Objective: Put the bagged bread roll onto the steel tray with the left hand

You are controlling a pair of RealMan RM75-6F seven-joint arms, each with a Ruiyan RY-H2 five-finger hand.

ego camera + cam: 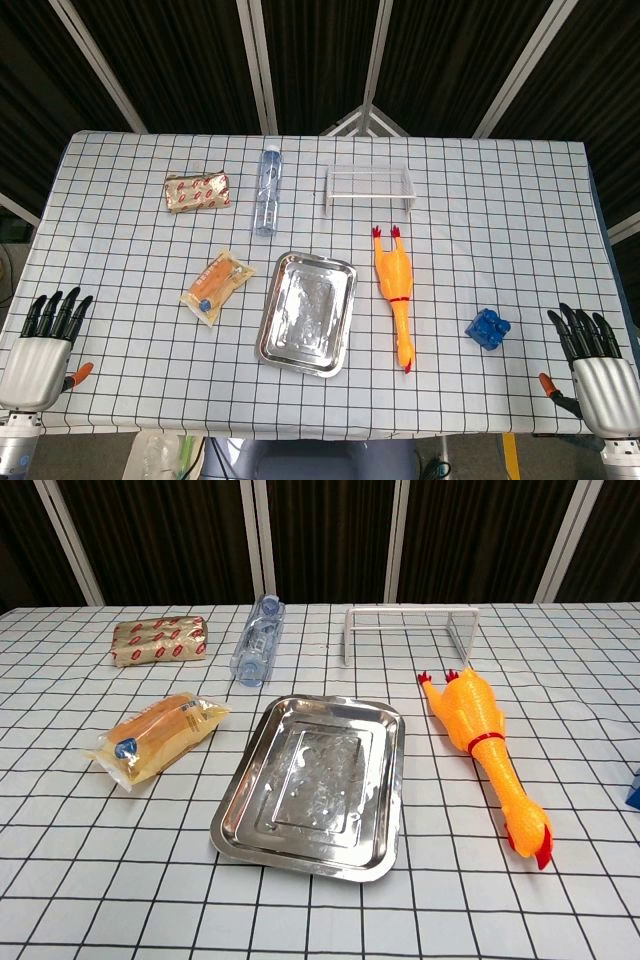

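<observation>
The bagged bread roll (216, 285) (157, 738) lies flat on the checked cloth, just left of the steel tray (343, 334) (388, 815), which holds nothing. My left hand (42, 347) rests at the table's near left corner, fingers straight and apart, holding nothing, well to the left of the roll. My right hand (598, 367) sits at the near right corner, likewise spread and empty. Neither hand shows in the chest view.
A red-patterned snack pack (197, 192) (160, 640) and a plastic water bottle (267, 190) (257, 640) lie behind the roll. A white wire rack (369, 188) (410, 628) stands at the back. A rubber chicken (395, 292) (486, 755) lies right of the tray, a blue block (489, 328) beyond it.
</observation>
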